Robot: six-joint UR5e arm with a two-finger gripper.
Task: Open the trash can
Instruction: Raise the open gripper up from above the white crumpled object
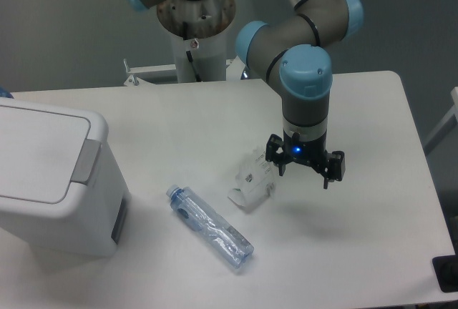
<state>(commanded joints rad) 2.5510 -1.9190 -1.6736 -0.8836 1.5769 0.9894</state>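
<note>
The trash can [50, 173] is a big white boxy bin at the left edge of the table, its flat lid down and a grey push-panel [86, 160] on its right rim. My gripper [304, 177] hangs over the table's middle right, well to the right of the bin, pointing down. Its black fingers [331, 173] are spread apart with nothing between them.
A crumpled white carton [252, 182] lies just left of the gripper. A clear plastic bottle [210, 227] with a blue cap lies on its side to the right of the bin. The arm's base column [195, 26] stands at the back.
</note>
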